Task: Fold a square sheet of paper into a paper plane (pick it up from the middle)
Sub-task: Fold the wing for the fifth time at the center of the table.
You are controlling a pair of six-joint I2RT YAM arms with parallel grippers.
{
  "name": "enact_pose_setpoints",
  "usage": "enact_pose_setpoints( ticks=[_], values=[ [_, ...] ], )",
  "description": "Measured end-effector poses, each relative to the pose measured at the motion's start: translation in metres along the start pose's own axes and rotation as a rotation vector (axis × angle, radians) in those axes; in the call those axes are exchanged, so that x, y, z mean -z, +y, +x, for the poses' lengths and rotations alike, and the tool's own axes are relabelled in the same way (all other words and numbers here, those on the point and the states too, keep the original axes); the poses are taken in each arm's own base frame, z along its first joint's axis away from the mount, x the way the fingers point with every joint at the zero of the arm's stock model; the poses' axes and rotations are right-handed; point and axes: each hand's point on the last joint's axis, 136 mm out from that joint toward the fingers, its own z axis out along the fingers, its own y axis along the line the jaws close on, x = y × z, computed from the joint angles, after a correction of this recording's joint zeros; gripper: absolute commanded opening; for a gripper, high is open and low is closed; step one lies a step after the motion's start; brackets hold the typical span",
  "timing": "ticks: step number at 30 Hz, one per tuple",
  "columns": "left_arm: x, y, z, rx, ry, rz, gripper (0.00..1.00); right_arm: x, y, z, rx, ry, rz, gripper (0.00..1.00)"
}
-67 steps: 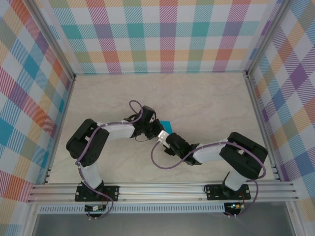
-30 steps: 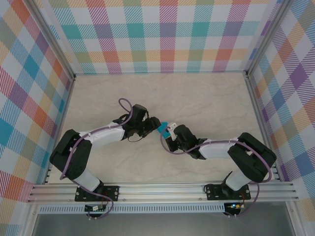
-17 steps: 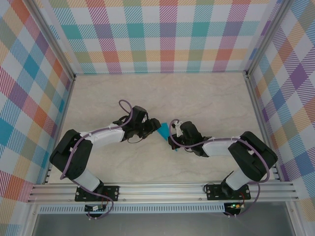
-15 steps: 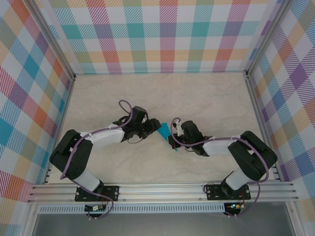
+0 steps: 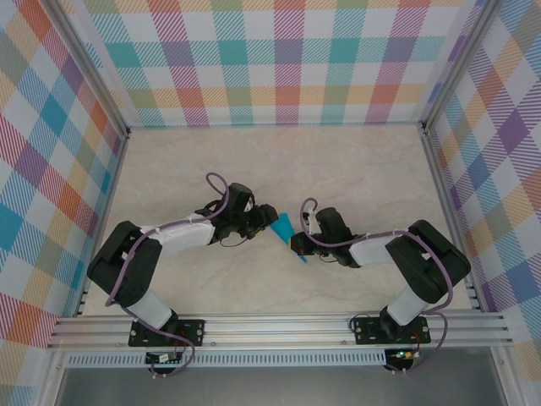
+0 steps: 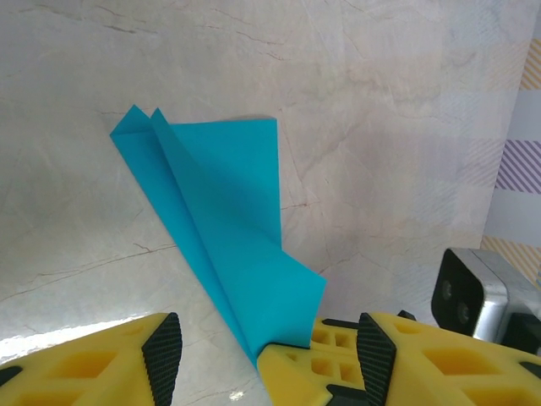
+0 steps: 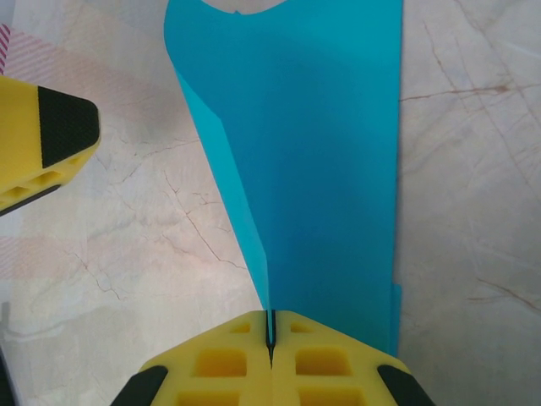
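From above, the paper plane (image 5: 286, 225) is a tiny teal sliver, its creases too small to read. On the right wrist camera its far end runs off at 12 o'clock, and its near end is lost between the right gripper (image 7: 271, 326)'s pressed-together jaws.

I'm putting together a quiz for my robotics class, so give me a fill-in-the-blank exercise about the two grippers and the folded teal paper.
The right gripper is ___ on the edge of the folded teal-blue sheet of paper.
The left gripper is ___, its jaws spread apart.
In the top view, the paper lies ___ the two grippers.
Missing words: shut; open; between.
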Motion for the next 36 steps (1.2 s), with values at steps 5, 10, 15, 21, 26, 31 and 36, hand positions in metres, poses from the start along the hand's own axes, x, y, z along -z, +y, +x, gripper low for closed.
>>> enact_pose_setpoints(
  ticks=[5, 10, 15, 21, 26, 31, 36],
  values=[
    [-0.002, -0.001, 0.001, -0.001, 0.008, 0.007, 0.58, -0.002, -0.008, 0.000, -0.094, 0.008, -0.024, 0.00],
    [-0.007, 0.001, 0.003, -0.001, 0.024, 0.016, 0.57, -0.002, -0.007, 0.000, -0.170, 0.006, -0.056, 0.00],
    [-0.014, 0.002, 0.006, -0.002, 0.043, 0.025, 0.56, 0.000, -0.008, -0.001, -0.240, 0.012, -0.079, 0.00],
    [-0.022, 0.003, 0.011, -0.003, 0.071, 0.035, 0.51, -0.001, -0.008, -0.004, -0.314, 0.020, -0.113, 0.01],
    [-0.026, 0.003, 0.014, -0.005, 0.085, 0.046, 0.45, -0.001, -0.009, -0.002, -0.348, 0.027, -0.110, 0.01],
    [-0.033, 0.003, 0.016, 0.000, 0.103, 0.062, 0.39, -0.001, -0.011, 0.000, -0.387, 0.034, -0.100, 0.01],
    [-0.040, -0.002, 0.016, 0.011, 0.118, 0.094, 0.38, -0.001, -0.012, 0.000, -0.417, 0.036, -0.096, 0.01]
  ],
)
